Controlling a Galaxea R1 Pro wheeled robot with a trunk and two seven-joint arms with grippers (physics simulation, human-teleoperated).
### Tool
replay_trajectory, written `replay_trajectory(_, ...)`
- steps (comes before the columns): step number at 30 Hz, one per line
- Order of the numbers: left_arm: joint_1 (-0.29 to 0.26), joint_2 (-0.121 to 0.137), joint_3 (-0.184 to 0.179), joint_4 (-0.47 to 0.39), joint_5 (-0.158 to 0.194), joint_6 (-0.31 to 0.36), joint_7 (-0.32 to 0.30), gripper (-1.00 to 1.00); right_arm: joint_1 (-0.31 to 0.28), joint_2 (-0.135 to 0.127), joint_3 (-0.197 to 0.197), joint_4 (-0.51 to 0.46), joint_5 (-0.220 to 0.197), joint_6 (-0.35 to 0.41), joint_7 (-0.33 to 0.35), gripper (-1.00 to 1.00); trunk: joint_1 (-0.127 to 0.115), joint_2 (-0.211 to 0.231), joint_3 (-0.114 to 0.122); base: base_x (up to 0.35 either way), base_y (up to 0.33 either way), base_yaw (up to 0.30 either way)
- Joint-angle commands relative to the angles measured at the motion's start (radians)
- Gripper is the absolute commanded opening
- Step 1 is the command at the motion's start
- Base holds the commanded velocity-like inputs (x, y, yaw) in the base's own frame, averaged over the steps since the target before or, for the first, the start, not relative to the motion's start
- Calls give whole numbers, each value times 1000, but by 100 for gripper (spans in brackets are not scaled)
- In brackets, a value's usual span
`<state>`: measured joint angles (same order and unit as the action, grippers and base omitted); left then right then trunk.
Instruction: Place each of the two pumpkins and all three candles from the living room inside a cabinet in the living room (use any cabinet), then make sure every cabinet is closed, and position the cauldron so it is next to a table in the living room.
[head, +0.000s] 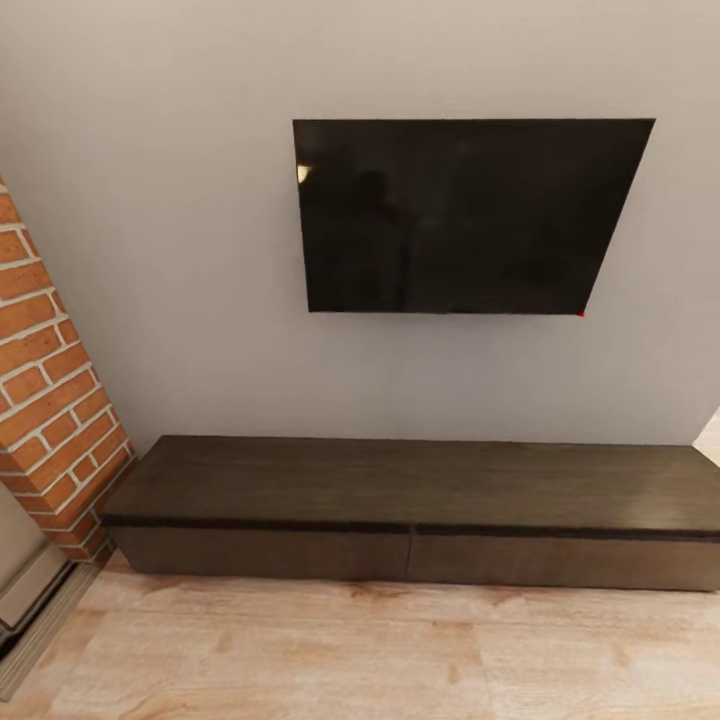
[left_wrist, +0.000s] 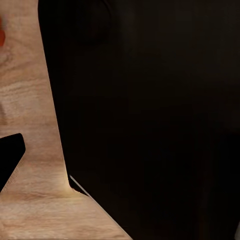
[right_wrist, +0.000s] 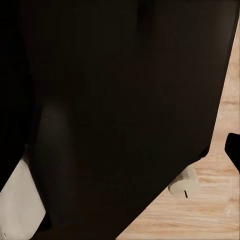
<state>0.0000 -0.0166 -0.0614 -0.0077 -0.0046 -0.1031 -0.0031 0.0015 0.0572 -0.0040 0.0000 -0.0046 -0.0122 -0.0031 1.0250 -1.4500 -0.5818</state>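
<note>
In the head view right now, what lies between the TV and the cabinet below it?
Nothing: in the head view a bare stretch of grey wall separates the TV from the closed cabinet.

The cabinet (head: 420, 510) — long, low, dark brown — stands closed against the wall.

Head view: from high up, angled forward and down, square onto a grey wall (head: 180, 200) with a mounted dark screen (head: 460, 215), the long low cabinet (head: 400, 490) beneath, brickwork (head: 50, 400) at left, pale wood floor (head: 350, 650) nearest. Left wrist view: very close against a large black surface (left_wrist: 150, 120), floor (left_wrist: 30, 120) beside it. Right wrist view: likewise close against a dark mass (right_wrist: 125, 100), floor (right_wrist: 220, 200) at the edge. Shared among all three: the wood floor.
</note>
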Motion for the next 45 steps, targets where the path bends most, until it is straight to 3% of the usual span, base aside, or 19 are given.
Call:
replay_trajectory(1, 0, 0, 0, 0, 0, 0, 0, 100, 0, 1, 1, 0, 1, 0, 0, 100, 0, 0, 0, 111, 27, -2)
replay_trajectory(24, 0, 1, 4, -3, 1, -2, 0, 100, 0, 3, -4, 0, -1, -32, 0, 100, 0, 0, 0, 81, 25, 0)
replay_trajectory(31, 0, 5, 8, -72, 5, 7, 2, 100, 1, -14, 1, 1, 5, -35, 0, 100, 0, 0, 0, 1, 0, 0)
replay_trajectory(34, 0, 8, 11, -145, 10, 23, 3, 100, 3, -23, 3, 2, 4, -35, 0, 100, 0, 0, 0, 0, 0, 0)
replay_trajectory(38, 0, 11, 12, -239, 12, 110, 11, 100, 3, -23, -1, 3, -4, -34, 0, 100, 0, 0, 0, 0, 0, 0)
replay_trajectory(41, -1, 30, 16, -419, 12, 308, 20, 100, 3, -21, -4, 1, -5, -37, 0, 100, 0, 0, 0, 0, 0, 0)
replay_trajectory(45, -1, 49, 40, -601, 14, 451, 21, 100, 3, -17, -15, -13, -6, -103, 0, 100, 0, 0, 0, 0, 0, 0)
